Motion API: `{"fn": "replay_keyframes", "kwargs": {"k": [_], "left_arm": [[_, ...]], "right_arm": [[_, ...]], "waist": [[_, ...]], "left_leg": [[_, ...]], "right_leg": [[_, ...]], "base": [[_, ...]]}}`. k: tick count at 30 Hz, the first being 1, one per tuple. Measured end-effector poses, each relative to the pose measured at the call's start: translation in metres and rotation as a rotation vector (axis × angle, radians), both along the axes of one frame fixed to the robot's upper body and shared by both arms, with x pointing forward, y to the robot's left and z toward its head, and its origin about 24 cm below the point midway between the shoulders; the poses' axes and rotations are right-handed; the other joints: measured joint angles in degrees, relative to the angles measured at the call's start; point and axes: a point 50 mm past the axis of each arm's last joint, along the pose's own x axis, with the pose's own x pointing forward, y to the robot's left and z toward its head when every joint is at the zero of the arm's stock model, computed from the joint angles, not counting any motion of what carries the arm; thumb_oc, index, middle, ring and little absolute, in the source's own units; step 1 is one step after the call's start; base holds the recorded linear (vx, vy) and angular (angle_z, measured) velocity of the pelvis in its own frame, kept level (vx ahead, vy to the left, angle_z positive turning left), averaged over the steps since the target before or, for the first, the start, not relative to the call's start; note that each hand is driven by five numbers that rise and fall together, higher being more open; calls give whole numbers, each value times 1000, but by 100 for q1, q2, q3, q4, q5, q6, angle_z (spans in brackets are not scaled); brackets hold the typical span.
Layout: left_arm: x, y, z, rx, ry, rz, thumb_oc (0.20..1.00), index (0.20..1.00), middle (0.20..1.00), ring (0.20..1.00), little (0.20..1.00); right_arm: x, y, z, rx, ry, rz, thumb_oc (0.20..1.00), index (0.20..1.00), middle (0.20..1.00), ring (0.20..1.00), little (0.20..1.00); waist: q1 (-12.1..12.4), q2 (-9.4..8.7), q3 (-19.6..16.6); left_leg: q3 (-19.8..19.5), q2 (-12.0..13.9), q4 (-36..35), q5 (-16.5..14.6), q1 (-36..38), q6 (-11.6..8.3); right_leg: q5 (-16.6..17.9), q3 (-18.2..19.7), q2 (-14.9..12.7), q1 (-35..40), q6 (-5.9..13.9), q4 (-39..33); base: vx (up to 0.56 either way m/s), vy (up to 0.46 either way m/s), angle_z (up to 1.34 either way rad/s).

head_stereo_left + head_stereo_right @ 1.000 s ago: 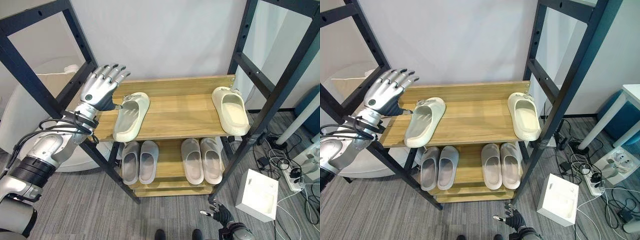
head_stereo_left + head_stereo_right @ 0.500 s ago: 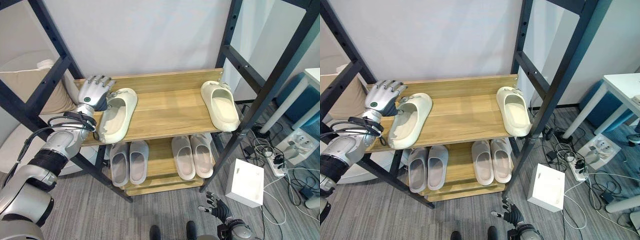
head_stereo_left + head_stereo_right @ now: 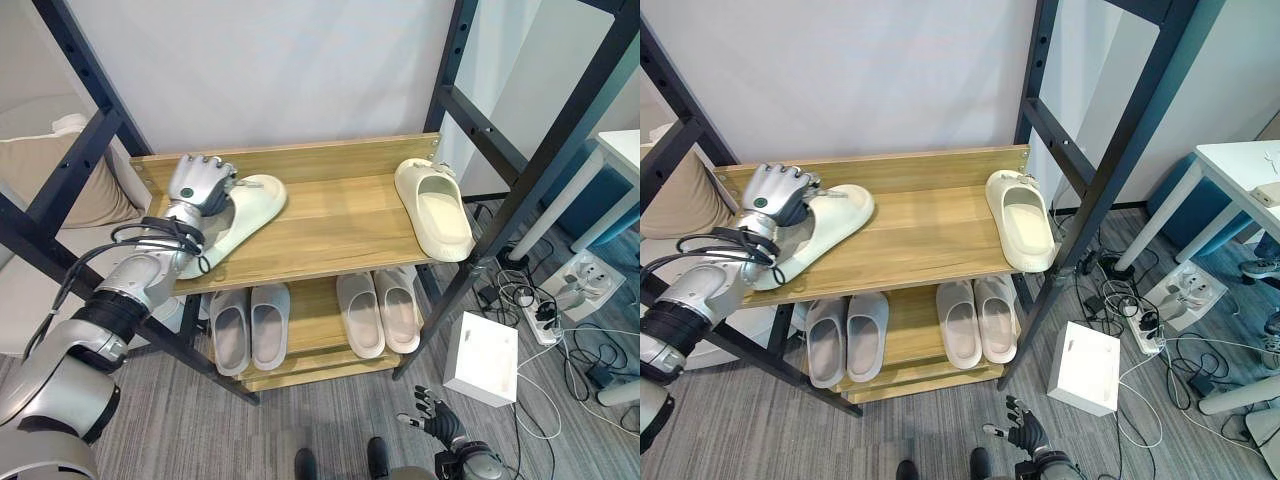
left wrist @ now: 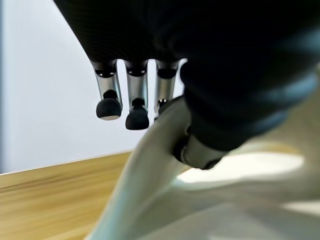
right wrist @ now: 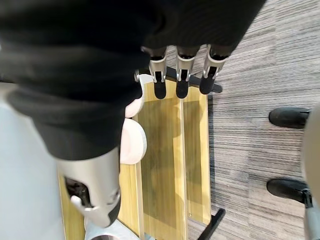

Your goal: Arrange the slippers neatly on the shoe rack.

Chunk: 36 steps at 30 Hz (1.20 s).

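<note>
A black-framed shoe rack (image 3: pixel 470 110) holds several wooden shelves. On the upper shelf (image 3: pixel 340 225), a cream slipper (image 3: pixel 236 215) lies angled at the left and its cream mate (image 3: pixel 434 207) at the right edge, well apart. Two grey pairs (image 3: pixel 250 325) sit on the shelf below. The left hand (image 3: pixel 200 183) curls its fingers and thumb around the left slipper's strap. The right hand (image 3: pixel 437 425) hangs low near the floor, fingers relaxed and spread.

Matt rubbery slippers (image 3: pixel 236 214) on smooth wooden shelf (image 3: pixel 330 225).
</note>
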Motion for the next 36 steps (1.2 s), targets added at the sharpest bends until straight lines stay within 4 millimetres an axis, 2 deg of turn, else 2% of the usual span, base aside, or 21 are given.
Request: {"fn": "replay_keyframes", "kwargs": {"k": [3,6,8,11,16,21,24,30,31,32,36], "left_arm": [[-3,-25,6,-45,-28,-105,200,200,200,200,200],[-2,-45,-1,-97,-13,-151,200,200,200,200,200],[0,-47,-6,-99,13,-150,200,200,200,200,200],[8,-49,-6,-78,33,-130,200,200,200,200,200],[19,-55,-4,-44,58,-111,200,200,200,200,200],[29,-69,0,-58,80,-114,200,200,200,200,200],[30,-81,5,-103,74,-145,200,200,200,200,200],[37,-82,7,-122,80,-108,200,200,200,200,200],[38,-82,6,-126,84,-101,285,285,285,285,285],[39,-81,6,-128,89,-92,1000,1000,1000,1000,1000],[40,-81,2,-111,99,-79,1000,1000,1000,1000,1000]], "right_arm": [[-1,2,-1,8,3,-4,1000,1000,1000,1000,1000],[-5,1,-2,6,18,-11,1000,1000,1000,1000,1000],[-5,0,-2,4,18,-11,1000,1000,1000,1000,1000],[-8,-8,-2,-8,25,-42,1000,1000,1000,1000,1000],[-8,-18,0,-34,17,-39,1000,1000,1000,1000,1000],[-6,-18,3,-28,0,-47,1000,1000,1000,1000,1000],[-7,-18,3,-31,2,-62,1000,1000,1000,1000,1000],[-10,-20,2,-32,12,-70,1000,1000,1000,1000,1000],[-10,-20,2,-32,11,-71,1000,1000,1000,1000,1000],[-11,-20,1,-32,13,-72,1000,1000,1000,1000,1000],[-7,-19,3,-32,4,-70,1000,1000,1000,1000,1000]], "waist": [[-26,19,12],[-73,77,63],[-179,155,126],[-201,247,178],[-341,295,198],[-511,356,217],[-512,381,231],[-522,409,228],[-527,409,228],[-530,409,228],[-582,411,226]], "left_leg": [[6,2,0,0,22,0],[11,2,1,-6,82,-5],[24,8,0,-20,80,-21],[75,29,0,-25,73,-29],[150,51,2,-17,78,-20],[190,51,4,-18,90,-19],[295,58,2,-22,97,-17],[331,54,2,-38,99,-10],[331,53,2,-39,99,-9],[330,52,2,-38,99,-9],[331,53,1,-38,124,-7]], "right_leg": [[-3,8,2,16,4,0],[-28,14,-1,39,22,0],[-22,34,7,61,20,0],[-12,95,33,30,13,0],[1,161,56,3,-4,0],[0,194,57,-3,-3,0],[4,277,66,-26,-6,0],[19,334,61,-46,3,0],[25,339,60,-48,2,0],[26,339,60,-47,2,1],[37,340,62,-23,-3,1]], "base": [[-11,-28,-1],[-15,-39,-1],[-20,-55,-4],[-8,-39,-11],[5,-35,-8],[6,-17,-3],[14,-19,-12],[13,-20,-4],[6,-25,-3],[0,0,0],[3,-15,-1]]}}
